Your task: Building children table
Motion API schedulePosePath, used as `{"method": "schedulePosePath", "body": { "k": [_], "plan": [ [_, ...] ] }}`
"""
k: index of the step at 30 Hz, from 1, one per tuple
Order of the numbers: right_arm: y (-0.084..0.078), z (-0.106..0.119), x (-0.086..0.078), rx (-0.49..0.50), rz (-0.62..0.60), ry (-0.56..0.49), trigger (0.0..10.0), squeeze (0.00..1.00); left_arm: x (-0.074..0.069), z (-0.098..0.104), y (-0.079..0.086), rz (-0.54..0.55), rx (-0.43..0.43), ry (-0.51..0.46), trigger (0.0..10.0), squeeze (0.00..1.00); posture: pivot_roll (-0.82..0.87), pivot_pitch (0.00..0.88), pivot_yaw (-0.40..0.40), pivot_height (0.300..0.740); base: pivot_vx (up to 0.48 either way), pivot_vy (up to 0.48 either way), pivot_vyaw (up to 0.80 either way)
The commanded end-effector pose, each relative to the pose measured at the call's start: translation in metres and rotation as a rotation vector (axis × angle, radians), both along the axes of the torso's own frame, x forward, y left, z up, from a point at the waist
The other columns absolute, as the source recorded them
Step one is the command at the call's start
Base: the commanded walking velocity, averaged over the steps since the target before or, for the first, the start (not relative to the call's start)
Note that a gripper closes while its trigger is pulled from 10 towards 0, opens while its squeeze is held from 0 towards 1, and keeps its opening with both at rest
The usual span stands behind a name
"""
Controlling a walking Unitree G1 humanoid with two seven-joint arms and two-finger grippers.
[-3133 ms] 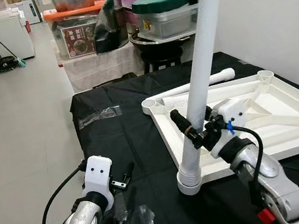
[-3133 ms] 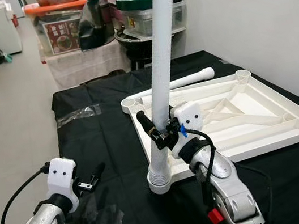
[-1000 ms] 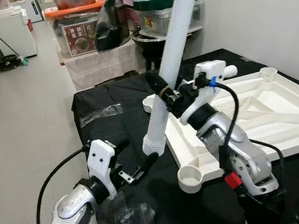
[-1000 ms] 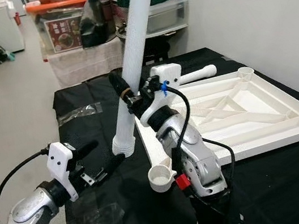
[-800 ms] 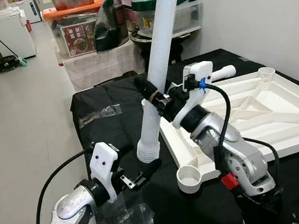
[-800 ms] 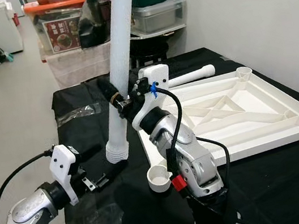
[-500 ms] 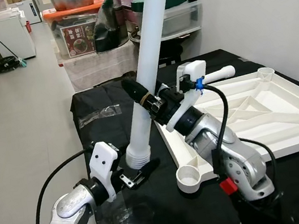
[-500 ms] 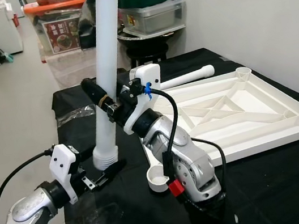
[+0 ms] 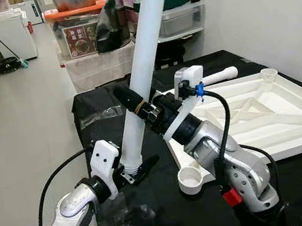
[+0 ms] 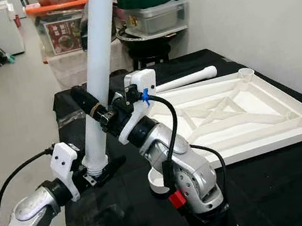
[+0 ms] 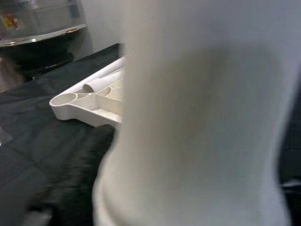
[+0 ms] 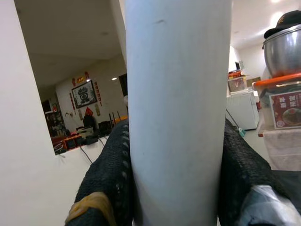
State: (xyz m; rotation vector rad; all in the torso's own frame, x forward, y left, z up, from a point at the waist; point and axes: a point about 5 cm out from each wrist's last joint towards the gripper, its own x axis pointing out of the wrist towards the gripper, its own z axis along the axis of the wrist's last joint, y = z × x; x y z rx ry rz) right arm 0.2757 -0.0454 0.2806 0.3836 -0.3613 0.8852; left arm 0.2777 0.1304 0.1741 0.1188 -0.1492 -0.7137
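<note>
White table leg, pinched in the right gripper, had swung left off the tabletop's corner socket. Left gripper, spread apart, sat at its threaded end; no writing was legible.

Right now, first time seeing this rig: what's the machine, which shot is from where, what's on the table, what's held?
It's a humanoid robot with two silver arms. The two wide pictures come from its head camera, looking down; the two close-ups come from cameras on its wrists. On the black-covered table lies an upturned white tabletop, with a loose leg beyond it. The right pincer is shut on a long white table leg, held tilted. The left pincer sits at that leg's ribbed lower end; its grip is unclear.
</note>
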Motion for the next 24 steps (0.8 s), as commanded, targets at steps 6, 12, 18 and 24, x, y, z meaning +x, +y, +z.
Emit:
{"method": "schedulePosePath", "body": {
  "k": [6, 12, 18, 24],
  "plan": [
    [0.004, 0.003, -0.006, 0.005, 0.051, -0.006, 0.0, 0.00, -0.007, -0.011, -0.007, -0.067, 0.036, 0.022, 0.0, 0.00, 0.04, 0.000, -0.004, 0.740, 0.000, 0.000, 0.00],
    [0.004, 0.003, -0.006, -0.005, 0.052, -0.010, 0.0, 0.00, -0.008, -0.015, -0.009, -0.069, 0.058, 0.034, 0.0, 0.00, 0.04, 0.000, -0.004, 0.740, 0.000, 0.000, 0.00],
    [0.002, 0.003, -0.006, -0.009, 0.102, 0.000, 10.0, 1.00, -0.007, -0.014, -0.010, -0.066, 0.074, 0.032, 10.0, 0.00, 0.05, 0.000, -0.008, 0.740, 0.000, 0.000, 0.00],
    [-0.003, -0.002, -0.008, -0.074, 0.208, -0.007, 10.0, 1.00, -0.017, -0.010, -0.008, -0.153, 0.142, 0.002, 10.0, 0.00, 0.05, 0.000, -0.014, 0.740, 0.000, 0.000, 0.00]
  ]
}}
